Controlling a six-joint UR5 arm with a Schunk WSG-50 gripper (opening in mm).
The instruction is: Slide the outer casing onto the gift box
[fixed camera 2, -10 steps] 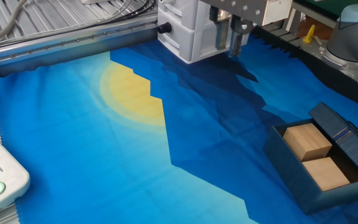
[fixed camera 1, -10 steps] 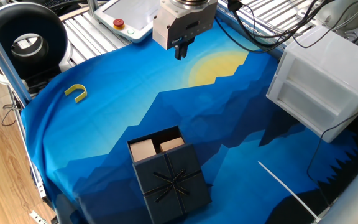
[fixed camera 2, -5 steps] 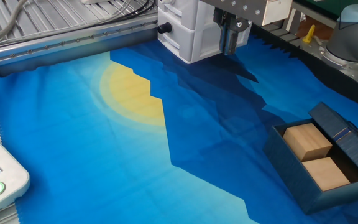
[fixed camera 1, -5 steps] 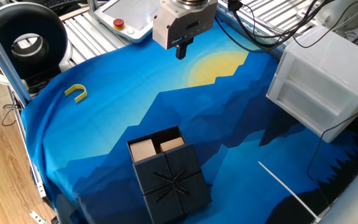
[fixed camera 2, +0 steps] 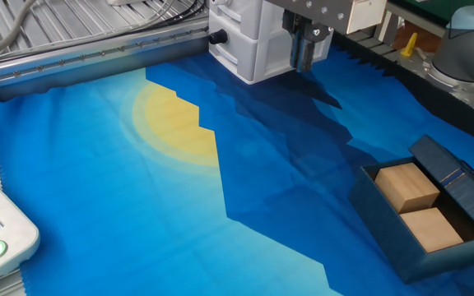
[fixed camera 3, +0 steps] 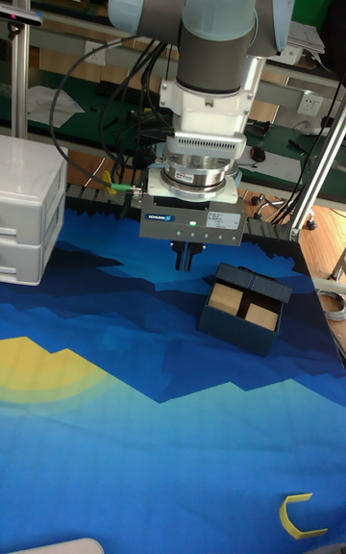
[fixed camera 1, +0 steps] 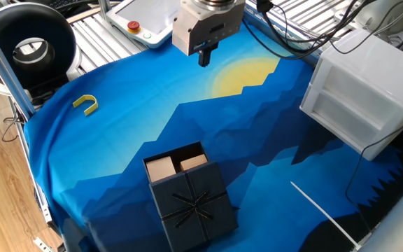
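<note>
Gripper (fixed camera 1: 203,58): hanging above the cloth's blue part, fingers pressed together, gripping nothing.
Outer casing (fixed camera 1: 196,206): lying at the cloth's near edge, covering part of the box.
Gift box (fixed camera 1: 175,164): protruding from the casing, showing two tan blocks (fixed camera 2: 419,207).

Outer casing (fixed camera 1: 194,208) half over gift box (fixed camera 1: 175,166)

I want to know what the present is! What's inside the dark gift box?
Two tan blocks sit side by side in the open part of the gift box. The outer casing covers the rest, hiding anything under it.
</note>
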